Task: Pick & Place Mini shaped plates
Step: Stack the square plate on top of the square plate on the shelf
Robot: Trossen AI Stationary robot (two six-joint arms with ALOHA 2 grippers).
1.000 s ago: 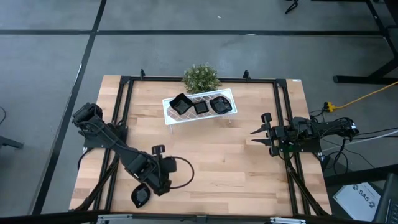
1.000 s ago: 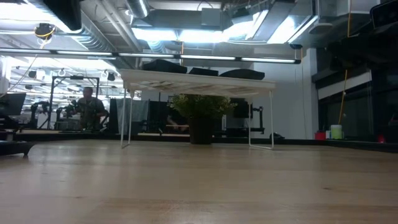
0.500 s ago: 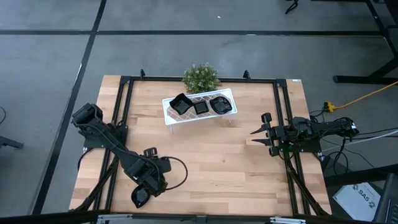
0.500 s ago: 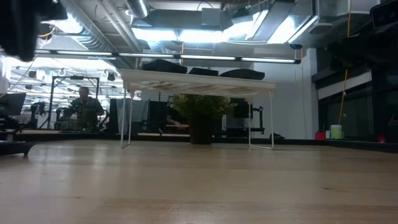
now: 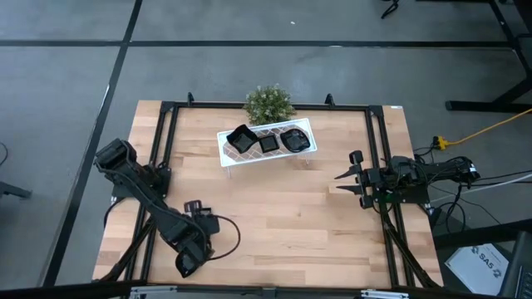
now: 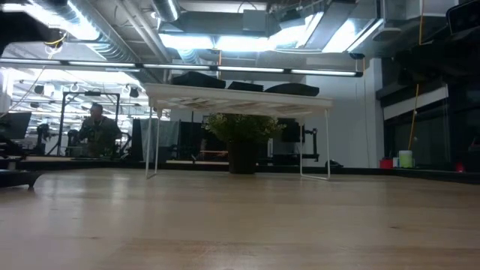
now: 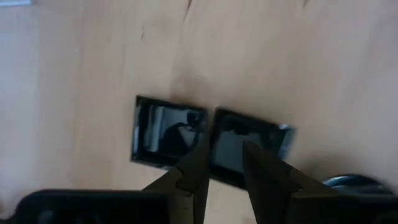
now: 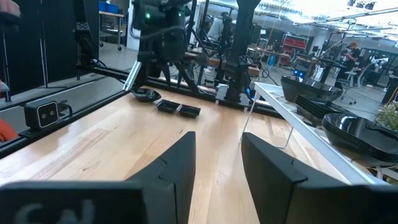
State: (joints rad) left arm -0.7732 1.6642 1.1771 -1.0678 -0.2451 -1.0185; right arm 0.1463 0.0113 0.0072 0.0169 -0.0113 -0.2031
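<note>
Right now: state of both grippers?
Left gripper: open, empty, above two small black plates.
Right gripper: open, empty, waiting at table's right.

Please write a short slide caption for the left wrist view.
Open left gripper hovering over two rectangular black mini plates lying side by side on the wooden table.

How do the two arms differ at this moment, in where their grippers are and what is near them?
The left gripper hangs over two black rectangular plates lying side by side on the table's near left part; the right gripper waits at the right edge, over bare wood. The left arm is bent; the right is stretched level. Both grippers are open and hold nothing.
</note>
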